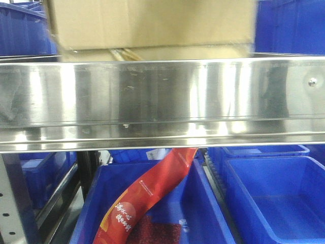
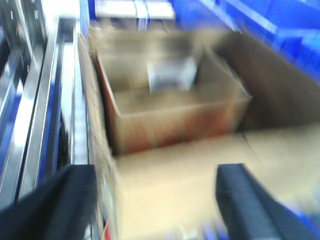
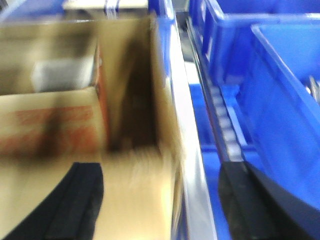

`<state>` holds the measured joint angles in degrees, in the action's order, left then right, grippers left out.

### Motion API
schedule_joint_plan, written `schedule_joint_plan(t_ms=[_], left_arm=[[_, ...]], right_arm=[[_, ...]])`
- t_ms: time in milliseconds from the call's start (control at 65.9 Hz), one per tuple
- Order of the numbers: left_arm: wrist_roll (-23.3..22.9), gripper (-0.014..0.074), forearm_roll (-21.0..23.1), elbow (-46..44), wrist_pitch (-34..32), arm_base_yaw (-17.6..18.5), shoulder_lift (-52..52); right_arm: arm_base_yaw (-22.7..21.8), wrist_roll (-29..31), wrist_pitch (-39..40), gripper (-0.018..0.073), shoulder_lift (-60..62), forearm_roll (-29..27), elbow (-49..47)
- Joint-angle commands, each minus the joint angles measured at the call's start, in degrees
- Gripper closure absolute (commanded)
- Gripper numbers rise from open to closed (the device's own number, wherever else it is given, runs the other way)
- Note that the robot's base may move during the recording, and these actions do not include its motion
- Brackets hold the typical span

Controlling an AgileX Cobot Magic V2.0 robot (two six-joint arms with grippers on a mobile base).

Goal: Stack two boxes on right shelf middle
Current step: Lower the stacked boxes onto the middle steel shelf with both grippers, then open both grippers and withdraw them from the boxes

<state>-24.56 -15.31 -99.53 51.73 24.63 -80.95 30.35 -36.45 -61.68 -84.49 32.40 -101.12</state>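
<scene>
1. Across my front camera runs the stainless-steel shelf (image 1: pixel 162 101), its wide mirror-like lip streaked with reflections, one rivet at the right.
2. On that shelf sits a tan cardboard box (image 1: pixel 152 23), plain and matte; blue plastic bins (image 1: pixel 292 25) flank it, and it is blurred.
3. Below the shelf, a red printed bag (image 1: pixel 152 193) leans in a lower blue bin (image 1: pixel 213 218), a second bin just beside it.
4. From the left wrist, the left gripper (image 2: pixel 157 200) stands with its dark fingers (image 2: pixel 250 205) apart, over a flap of an open corrugated box (image 2: pixel 170 115); everything is smeared.
5. From the right wrist, the right gripper (image 3: pixel 160 205) is also spread, one finger (image 3: pixel 75 205) over cardboard, the other over a bin wall (image 3: pixel 225 60).
</scene>
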Motion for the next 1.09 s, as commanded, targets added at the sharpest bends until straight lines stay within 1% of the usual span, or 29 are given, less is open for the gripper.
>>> schedule_joint_plan(t_ms=[0, 61, 76, 91, 106, 121, 137, 228, 258, 319, 334, 395, 455, 531, 622, 698, 759, 805, 881, 972, 1078], left_arm=[[0.2, 0.0354, 0.2, -0.5, 1.6, 0.4, 0.8], [0.2, 0.0507, 0.2, -0.5, 2.5, 0.4, 0.8], [0.2, 0.0544, 0.2, -0.5, 2.4, 0.4, 0.8], [0.2, 0.0601, 0.2, -0.5, 2.4, 0.4, 0.8], [0.2, 0.0638, 0.2, -0.5, 2.3, 0.4, 0.8], [0.2, 0.0697, 0.2, -0.5, 2.3, 0.4, 0.8], [0.2, 0.0706, 0.2, -0.5, 2.3, 0.4, 0.8], [0.9, 0.0707, 0.2, -0.5, 2.2, 0.4, 0.8], [2.5, 0.0707, 0.4, -0.5, 2.2, 0.4, 1.1], [7.6, 0.0707, 1.7, 0.5, 1.2, 0.4, 2.1], [8.1, 0.0707, 1.7, 1.3, 0.8, 0.5, 2.5], [8.1, 0.0707, 1.8, 5.2, -3.3, 0.7, 4.9], [7.7, 0.0707, 2.3, 10.9, -8.8, 0.7, 8.1], [4.6, 0.0707, 2.3, 19.5, -16.5, 0.7, 13.0], [1.7, 0.0707, 2.0, 29.2, -24.9, 0.7, 18.7], [1.4, 0.0707, 1.9, 36.3, -31.0, 0.7, 23.1], [1.4, 0.0707, 1.9, 40.8, -34.2, 0.7, 26.0], [1.4, 0.0707, 1.9, 44.1, -35.7, 0.7, 28.3], [1.4, 0.0707, 1.9, 49.1, -38.1, 0.7, 31.9], [1.4, 0.0707, 1.9, 53.4, -38.4, 0.7, 36.1], [1.4, 0.0707, 1.9, 55.6, -38.2, 0.7, 40.1]], right_arm=[[0.1, 2.8, -0.7, 0.0424, 1.6, 0.7, -0.4], [0.1, 3.8, -0.8, 0.0594, 1.6, 0.7, -0.4], [0.1, 3.9, -0.8, 0.0650, 1.6, 0.7, -0.4], [0.1, 3.9, -0.8, 0.0687, 1.6, 0.7, -0.4], [0.1, 3.9, -0.8, 0.0724, 1.6, 0.7, -0.4], [0.1, 3.9, -0.8, 0.0724, 1.6, 0.6, -0.4], [0.1, 4.0, -0.7, 0.0720, 1.6, 0.6, -0.4], [0.1, 5.6, -0.3, 0.0721, 1.8, -0.3, -0.4], [0.1, 6.4, 0.2, 0.0721, 2.2, -0.4, -0.1], [0.1, 6.8, 2.7, 0.0721, 3.4, -0.7, 1.8], [0.1, 6.8, 3.4, 0.0721, 3.7, -0.7, 2.7], [-0.1, 6.8, 6.3, 0.0721, 6.0, -0.8, 6.2], [-0.7, 4.0, 8.6, 0.0721, 8.4, -0.8, 10.7], [-1.4, 0.4, 13.6, 0.0721, 12.6, -0.8, 17.9], [-2.9, -4.3, 22.6, 0.0721, 18.1, -0.8, 27.1], [-4.0, -5.4, 30.4, 0.0721, 22.9, -0.8, 33.5], [-4.1, -5.4, 35.1, 0.0721, 26.4, -0.7, 38.5], [-4.1, -5.4, 37.8, 0.0721, 28.9, -0.4, 42.3], [-4.1, -5.4, 39.8, 0.0721, 33.1, 0.2, 48.3], [-4.1, -5.4, 40.2, 0.0721, 38.8, 0.2, 54.3], [-4.1, -5.4, 40.1, 0.0721, 44.2, 0.2, 58.6]])
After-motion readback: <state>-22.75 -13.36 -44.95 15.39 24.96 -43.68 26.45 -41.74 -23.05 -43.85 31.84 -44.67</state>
